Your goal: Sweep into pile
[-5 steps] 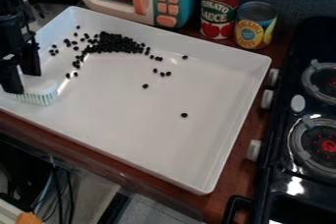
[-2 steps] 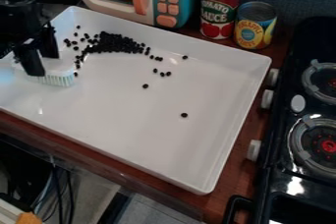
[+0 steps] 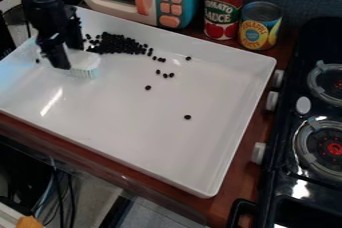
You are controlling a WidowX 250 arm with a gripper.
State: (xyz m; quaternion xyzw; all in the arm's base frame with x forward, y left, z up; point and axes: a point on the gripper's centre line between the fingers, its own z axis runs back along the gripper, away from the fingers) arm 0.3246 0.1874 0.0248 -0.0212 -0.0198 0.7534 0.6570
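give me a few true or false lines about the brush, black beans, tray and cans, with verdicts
1. Small black beans lie in a white rectangular tray. True.
2. All the beans are gathered in one pile. False: several are scattered apart.
3. The black two-finger gripper holds a white brush with pale bristles. True.
4. Both metal cans stand inside the tray. False: the red-labelled can and the yellow-labelled can stand outside it.
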